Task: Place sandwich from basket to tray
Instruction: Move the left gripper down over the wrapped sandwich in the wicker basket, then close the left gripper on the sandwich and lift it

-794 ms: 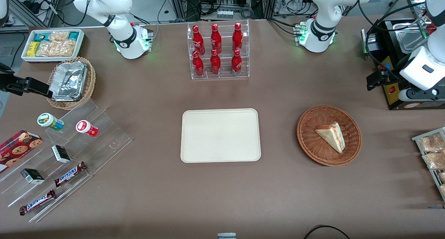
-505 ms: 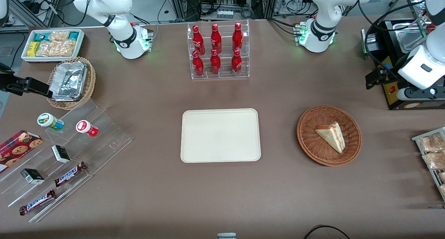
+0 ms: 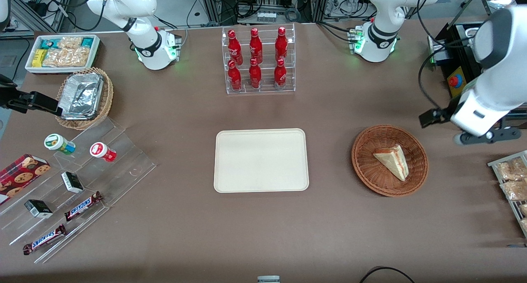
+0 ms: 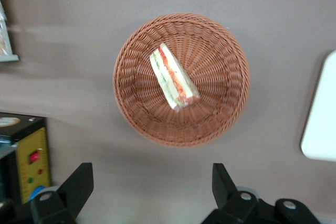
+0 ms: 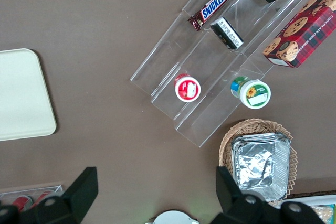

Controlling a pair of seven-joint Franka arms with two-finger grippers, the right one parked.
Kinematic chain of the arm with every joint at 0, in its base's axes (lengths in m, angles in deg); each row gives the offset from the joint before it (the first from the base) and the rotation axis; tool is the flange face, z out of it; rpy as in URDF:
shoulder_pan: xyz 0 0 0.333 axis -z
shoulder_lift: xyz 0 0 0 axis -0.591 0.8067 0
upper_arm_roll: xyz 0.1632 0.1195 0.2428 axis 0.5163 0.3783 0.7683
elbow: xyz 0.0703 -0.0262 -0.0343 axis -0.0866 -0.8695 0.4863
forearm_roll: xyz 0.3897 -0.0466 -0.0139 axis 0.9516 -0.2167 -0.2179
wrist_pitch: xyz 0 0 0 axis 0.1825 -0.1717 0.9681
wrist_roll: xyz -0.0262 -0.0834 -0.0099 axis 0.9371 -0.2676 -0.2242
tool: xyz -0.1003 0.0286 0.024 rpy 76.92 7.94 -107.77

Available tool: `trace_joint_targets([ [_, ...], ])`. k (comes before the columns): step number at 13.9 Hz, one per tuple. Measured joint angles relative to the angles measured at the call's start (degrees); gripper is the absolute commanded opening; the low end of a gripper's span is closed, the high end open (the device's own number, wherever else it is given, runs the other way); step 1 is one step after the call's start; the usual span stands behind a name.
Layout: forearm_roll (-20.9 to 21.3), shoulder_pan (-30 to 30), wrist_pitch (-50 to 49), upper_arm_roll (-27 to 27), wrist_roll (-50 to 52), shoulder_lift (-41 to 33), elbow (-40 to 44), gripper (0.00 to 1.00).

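Hand [image 4: 149, 182] up in the air, fingers [image 4: 79, 182] spread apart, holding nothing; sandwich [image 3: 393, 161] in the basket [image 3: 362, 167].

Wrist view: the hand looks straight down at the brown desk [image 4: 273, 19], with the basket [image 4: 215, 124] just ahead of its 2 fingertips and not touching them. The sandwich [image 4: 173, 78] lies on its side near the basket's middle, red and green filling edge showing. Front view: the hand [image 3: 479, 136] hangs above the desk [image 3: 263, 233] beside the basket, toward the working arm's end. The tray [image 3: 261, 160] lies flat with nothing on it, well apart from the hand, basket between them; 2 tray corners show in the wrist view.
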State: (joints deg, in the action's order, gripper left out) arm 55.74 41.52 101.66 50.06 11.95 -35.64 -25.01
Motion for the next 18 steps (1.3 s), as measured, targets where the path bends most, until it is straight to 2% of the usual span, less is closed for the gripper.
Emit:
trace_joint_targets([
  [4, 0.0, 0.0, 14.4, 0.0, 15.4, 0.6, -10.0, 1.0],
  [8, 0.0, 0.0, 27.1, -0.1, 26.2, 0.8, -19.1, 1.0],
  [12, 0.0, -0.1, 37.3, -0.1, 29.6, 1.0, -26.4, 1.0],
  [18, 0.0, -0.2, 42.0, -0.1, 32.0, 4.1, -28.0, 1.0],
])
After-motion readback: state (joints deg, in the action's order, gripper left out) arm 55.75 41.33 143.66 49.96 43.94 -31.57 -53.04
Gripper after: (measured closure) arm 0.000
